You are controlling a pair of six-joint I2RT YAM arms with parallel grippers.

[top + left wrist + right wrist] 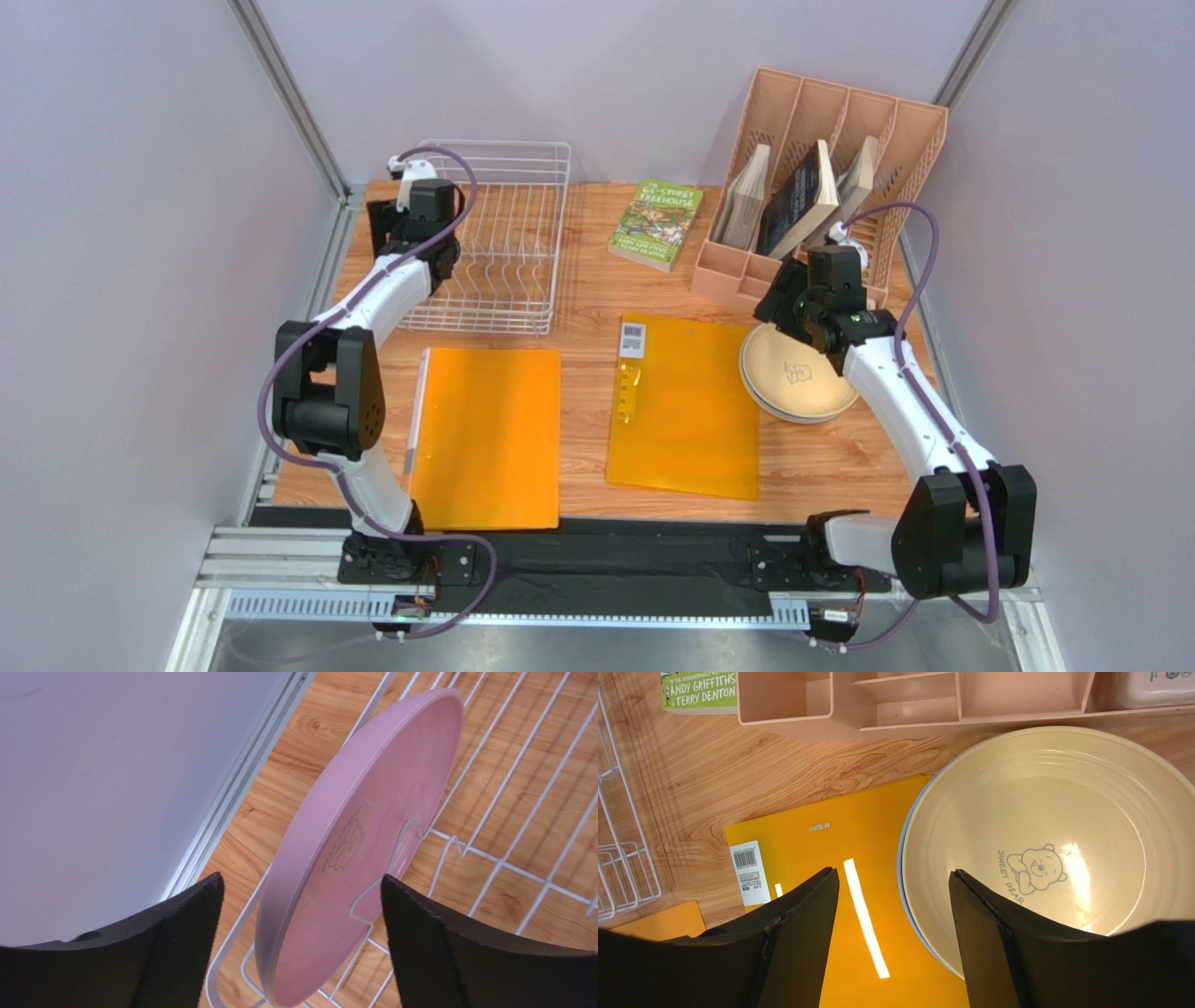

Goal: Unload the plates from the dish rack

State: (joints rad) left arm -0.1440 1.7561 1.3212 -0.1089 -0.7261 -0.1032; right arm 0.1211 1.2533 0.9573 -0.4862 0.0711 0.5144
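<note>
A pink plate [358, 854] stands on edge in the white wire dish rack [498, 252] at the back left; the rack wires [491, 805] hold it. My left gripper [302, 917] is open, its jaws on either side of the plate's rim without touching; in the top view the left gripper [421, 210] hides the plate. A cream-yellow plate [1053, 854] lies on top of a light blue one, whose rim [906, 903] peeks out; the stack [797, 371] lies at the right. My right gripper [892, 903] is open and empty above the stack's left edge.
A peach slotted organizer [828, 175] with books stands behind the stack. A green book [657, 221] lies at the back centre. Two orange folders [488, 434] [687, 406] lie in the middle. Grey walls close both sides.
</note>
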